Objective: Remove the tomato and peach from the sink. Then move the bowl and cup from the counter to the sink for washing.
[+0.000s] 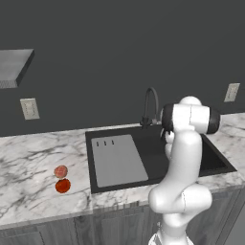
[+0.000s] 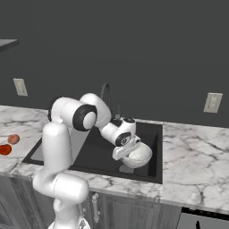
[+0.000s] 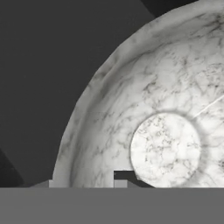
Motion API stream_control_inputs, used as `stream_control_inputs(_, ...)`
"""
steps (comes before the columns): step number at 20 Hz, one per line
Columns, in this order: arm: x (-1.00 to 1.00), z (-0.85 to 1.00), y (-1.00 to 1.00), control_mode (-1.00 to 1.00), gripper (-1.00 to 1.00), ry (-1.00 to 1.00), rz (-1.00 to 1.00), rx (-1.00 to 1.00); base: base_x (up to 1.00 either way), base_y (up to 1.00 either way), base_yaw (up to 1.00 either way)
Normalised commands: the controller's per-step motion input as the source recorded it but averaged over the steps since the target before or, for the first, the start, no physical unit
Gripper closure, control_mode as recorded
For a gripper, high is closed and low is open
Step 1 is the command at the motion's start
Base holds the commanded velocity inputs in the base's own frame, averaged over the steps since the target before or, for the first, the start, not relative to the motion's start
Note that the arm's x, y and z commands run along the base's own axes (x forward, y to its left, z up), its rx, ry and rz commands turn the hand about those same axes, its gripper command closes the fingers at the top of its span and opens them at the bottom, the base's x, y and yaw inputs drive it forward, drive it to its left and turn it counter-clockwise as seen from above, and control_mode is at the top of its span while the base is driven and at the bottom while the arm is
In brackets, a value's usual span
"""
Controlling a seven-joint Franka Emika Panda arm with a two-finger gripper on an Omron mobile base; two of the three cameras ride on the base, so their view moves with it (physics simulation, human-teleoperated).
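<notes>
Down in the sink (image 2: pixel 154 147), at its right end: gripper (image 2: pixel 126 154) low over the bowl (image 2: pixel 139 154), hand tilted toward it. Fingertips (image 3: pixel 124 175) barely showing in the hand view, dark stubs at the bottom, one against the bowl's inner wall beside the rim. Impossible to tell whether clamped on the rim or parted from it; jaw gap hidden by the hand in the right base view. Bowl (image 3: pixel 166 148) cut off at right and top in the hand view, pale speckled inside with a flat round floor, black basin (image 3: pixel 52 65) behind it. In the left base view, gripper and bowl hidden behind the white arm (image 1: pixel 184 162); only the left grey panel (image 1: pixel 117 160) and part of the black sink (image 1: pixel 215 165) visible, faucet (image 1: pixel 151 106) rising behind. Out on the counter (image 1: pixel 33 162) left of the sink: peach (image 1: pixel 61 171) and tomato (image 1: pixel 62 185), just beside each other, peach farther back. Same pair at the left edge of the right base view, peach (image 2: pixel 13 139) whole, tomato (image 2: pixel 4 150) clipped by the frame. Wall outlets (image 1: pixel 29 108) on the dark backsplash, blurred.
</notes>
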Motion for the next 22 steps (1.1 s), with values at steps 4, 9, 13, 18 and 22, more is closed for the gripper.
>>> stream_control_inputs(4,0.24,-0.18,-0.14,-1.0,1.0,-0.04,-0.01,0.0,0.0,0.0,0.0)
stream_control_inputs(9,0.22,-0.16,-0.14,-1.0,1.0,-0.02,-0.01,-0.01,0.0,0.0,0.0)
stream_control_inputs(13,0.2,-0.18,-0.13,-1.0,1.0,0.0,-0.01,-0.01,0.0,0.0,0.0)
stream_control_inputs(18,0.18,-0.06,-0.1,-1.0,1.0,0.0,-0.02,-0.01,0.0,0.0,0.0)
stream_control_inputs(22,0.15,-0.01,-0.06,-1.0,-1.0,0.0,-0.02,0.0,0.0,0.0,0.0)
